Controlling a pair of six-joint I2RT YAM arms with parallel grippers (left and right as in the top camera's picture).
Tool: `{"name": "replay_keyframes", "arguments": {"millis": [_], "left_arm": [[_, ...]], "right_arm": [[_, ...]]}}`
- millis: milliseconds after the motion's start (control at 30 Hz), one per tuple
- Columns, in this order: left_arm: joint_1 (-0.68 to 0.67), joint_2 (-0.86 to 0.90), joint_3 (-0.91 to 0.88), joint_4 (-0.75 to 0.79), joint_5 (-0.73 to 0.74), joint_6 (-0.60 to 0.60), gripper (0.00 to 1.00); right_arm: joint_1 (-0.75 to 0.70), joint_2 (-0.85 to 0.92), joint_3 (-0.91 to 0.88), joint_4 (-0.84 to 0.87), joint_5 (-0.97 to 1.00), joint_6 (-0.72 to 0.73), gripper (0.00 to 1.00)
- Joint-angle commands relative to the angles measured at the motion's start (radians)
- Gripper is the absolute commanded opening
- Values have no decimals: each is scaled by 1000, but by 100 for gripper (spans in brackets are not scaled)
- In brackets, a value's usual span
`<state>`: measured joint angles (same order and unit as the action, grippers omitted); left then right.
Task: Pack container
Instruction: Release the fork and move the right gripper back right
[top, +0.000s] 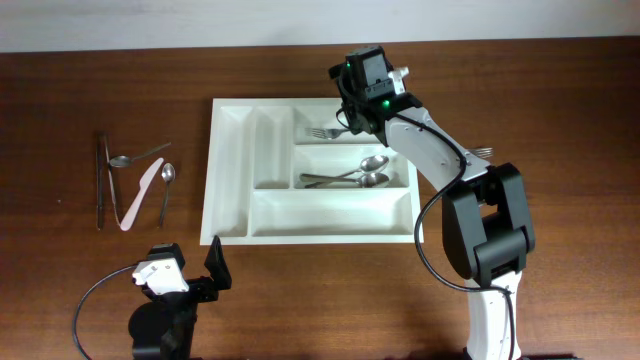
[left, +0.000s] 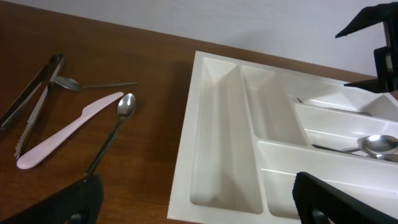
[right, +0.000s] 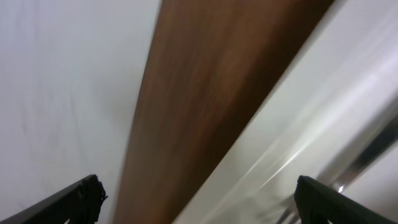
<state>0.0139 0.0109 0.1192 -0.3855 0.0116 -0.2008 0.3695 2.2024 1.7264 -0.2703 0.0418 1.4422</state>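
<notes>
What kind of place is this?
Likely a robotics lab bench staged for kitchen sorting: a robot arm reaches over a white cutlery tray on a wooden table, with a pink knife nearby.

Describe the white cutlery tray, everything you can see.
The tray is white, glossy plastic by its look, rectangular, lying flat on the wooden table. Five compartments: two narrow upright ones on the left, both empty; three long ones on the right. The far one holds a fork, the middle two spoons, the near one nothing. The right arm hangs over its far edge.
</notes>
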Motion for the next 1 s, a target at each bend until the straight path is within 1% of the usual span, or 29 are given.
{"name": "replay_keyframes", "arguments": {"millis": [0, 100, 167, 233, 300, 433, 567, 633, 733, 767, 833, 967], "left_arm": [[4, -6, -3, 0, 1, 16, 99], [4, -6, -3, -1, 0, 16, 99], [4, -6, -3, 0, 0, 16, 99], [4, -6, -3, 0, 0, 16, 99], [4, -6, -3, 0, 0, 16, 99], [4, -6, -3, 0, 0, 16, 99], [4, -6, -3, 0, 1, 16, 99], [4, -6, -3, 0, 0, 16, 99], [4, -6, -3, 0, 0, 16, 99], [4, -6, -3, 0, 1, 16, 99], [4, -6, -3, 0, 0, 16, 99], [4, -6, -3, 0, 0, 16, 99]], "right_arm": [[-5, -27, 21, -11, -30, -342, 99], [-40, -78, 22, -111, -22, -589, 99], [-75, -117, 22, -225, 35, -715, 99], [-110, -145, 22, -320, 86, -772, 99], [-156, -174, 22, -412, 89, -843, 99], [-244, -214, 22, -573, 83, -863, 99], [-322, -223, 21, -715, 49, -863, 99], [-361, -219, 15, -774, -46, -862, 99], [-388, -217, -12, -779, -129, -842, 99], [-391, -217, -21, -780, -127, -804, 99], [-396, -217, -38, -780, -105, -683, 96], [-396, -217, -59, -780, -24, -369, 95]]}}
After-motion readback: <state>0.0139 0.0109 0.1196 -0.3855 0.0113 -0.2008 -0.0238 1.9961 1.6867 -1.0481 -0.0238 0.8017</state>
